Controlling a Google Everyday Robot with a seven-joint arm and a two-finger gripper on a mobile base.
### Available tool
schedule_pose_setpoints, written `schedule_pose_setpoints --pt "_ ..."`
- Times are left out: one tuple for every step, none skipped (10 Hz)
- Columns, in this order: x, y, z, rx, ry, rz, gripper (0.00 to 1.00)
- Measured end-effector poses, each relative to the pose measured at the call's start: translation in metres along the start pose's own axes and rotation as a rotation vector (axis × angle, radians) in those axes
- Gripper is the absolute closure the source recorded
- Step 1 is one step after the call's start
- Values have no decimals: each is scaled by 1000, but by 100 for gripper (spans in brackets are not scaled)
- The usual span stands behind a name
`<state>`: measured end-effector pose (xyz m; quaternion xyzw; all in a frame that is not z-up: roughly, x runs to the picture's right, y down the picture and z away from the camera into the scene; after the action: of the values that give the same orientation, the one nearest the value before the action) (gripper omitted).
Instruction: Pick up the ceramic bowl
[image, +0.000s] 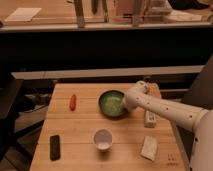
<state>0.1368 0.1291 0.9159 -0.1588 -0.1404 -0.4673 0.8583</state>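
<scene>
The ceramic bowl (110, 103), wide and shallow with a green inside and a dark rim, sits on the wooden table (80, 125) a little right of centre towards the back. My white arm reaches in from the right. The gripper (124, 104) is down at the bowl's right rim and shut on it, covering that part of the edge. The bowl still rests on the table.
An orange carrot-like piece (73, 102) lies left of the bowl. A small white cup-like bowl (103, 138) stands in front of it. A black flat device (55, 147) lies at the front left, a white packet (149, 148) at the front right, and a pale bar (149, 118) under my arm.
</scene>
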Motion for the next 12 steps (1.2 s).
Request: schedule_pose_setpoints --pt "0 0 -2 0 0 -1 100" --pt "2 -1 -10 -1 8 -8 100" --pt "5 -2 -15 1 15 -20 100" --pt "9 -5 -27 12 28 -36 100" --pt "11 -7 -36 21 38 -40 100" --pt "13 -8 -40 23 41 -42 100" --pt "13 -8 -41 27 44 -49 100" --pt "13 -8 -43 34 49 -69 100" --pt "13 -9 -46 39 54 -84 100" --pt "12 -9 -48 44 57 -92 100" --pt "12 -8 -51 50 61 -102 100" --pt "12 -8 -52 54 63 -108 100"
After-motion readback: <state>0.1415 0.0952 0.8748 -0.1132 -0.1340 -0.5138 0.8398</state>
